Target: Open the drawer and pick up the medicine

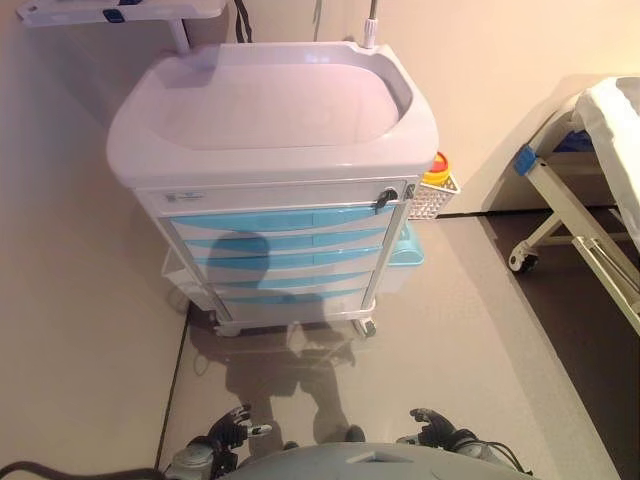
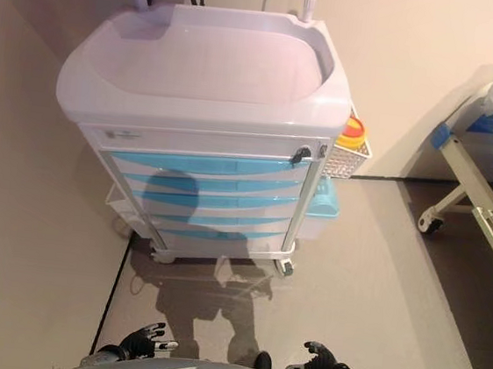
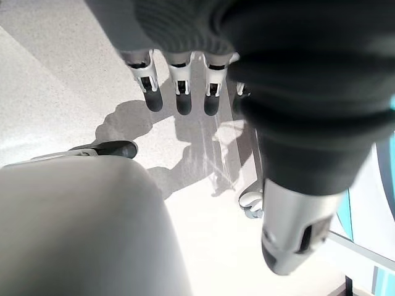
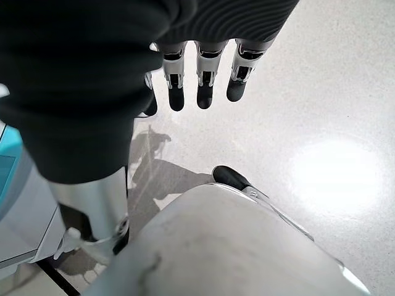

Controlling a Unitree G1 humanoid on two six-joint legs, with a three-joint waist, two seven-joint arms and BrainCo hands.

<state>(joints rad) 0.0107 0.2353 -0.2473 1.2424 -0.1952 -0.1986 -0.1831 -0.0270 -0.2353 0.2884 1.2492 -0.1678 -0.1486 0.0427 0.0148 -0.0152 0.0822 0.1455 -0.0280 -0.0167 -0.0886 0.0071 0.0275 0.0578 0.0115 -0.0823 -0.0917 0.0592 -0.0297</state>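
A white medical cart (image 1: 270, 110) stands ahead of me, with a stack of light blue drawers (image 1: 285, 255) on its front, all closed. No medicine shows in any view. My left hand (image 1: 232, 425) hangs low at the bottom left, well short of the cart, open with straight fingers (image 3: 179, 86) over the floor. My right hand (image 1: 432, 427) hangs at the bottom right, likewise open with straight fingers (image 4: 203, 80) and holding nothing.
A white mesh basket (image 1: 434, 195) with a yellow and red container (image 1: 437, 166) hangs on the cart's right side. A light blue bin (image 1: 405, 250) sits lower on that side. A wheeled bed (image 1: 585, 180) stands at the right. A white shelf (image 1: 110, 12) juts out at the top left.
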